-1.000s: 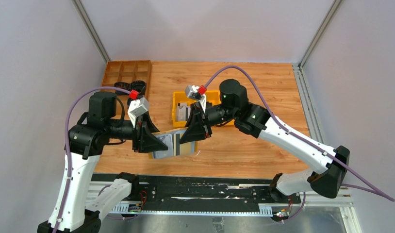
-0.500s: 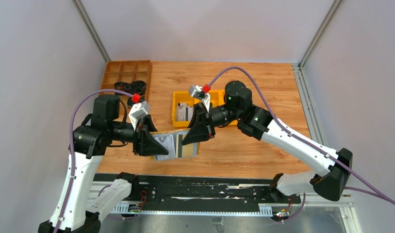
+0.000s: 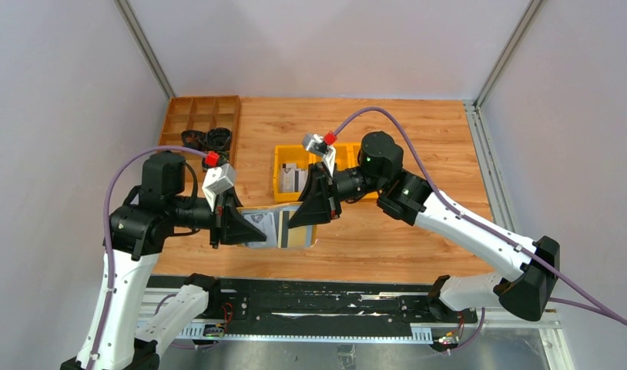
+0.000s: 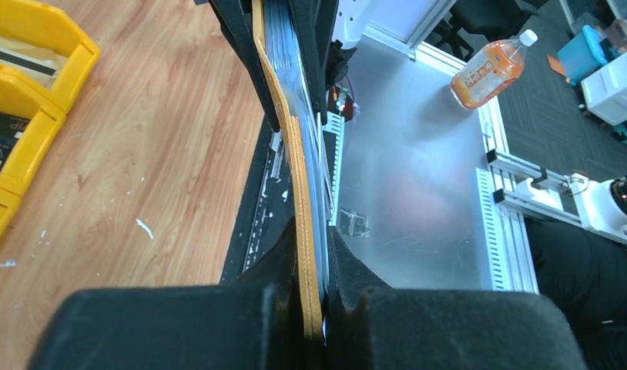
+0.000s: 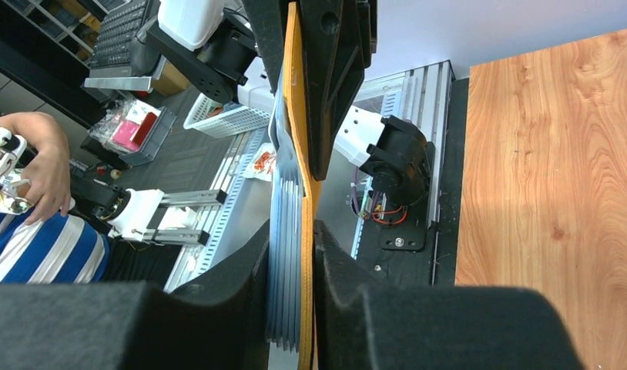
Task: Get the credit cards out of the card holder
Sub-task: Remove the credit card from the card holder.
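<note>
The card holder [image 3: 298, 236] hung spread open above the tabletop [image 3: 418, 139], just on the arm-base side of the yellow bin [image 3: 277, 171]. The left claw [image 3: 245, 229] was clenched on the holder's end left of the bin, and the right claw [image 3: 300, 220] gripped the end directly before the bin. The credit cards [image 3: 261, 228] sat in the holder's silvery pleats between the two claws.

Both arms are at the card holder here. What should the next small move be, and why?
Probably ease the left gripper leftward, away from the right gripper. Both pairs of jaws are shut on the card holder, held open between them, with cards showing in its left half. Yellow cover also sits in the left jaws, so pull slowly.
</note>
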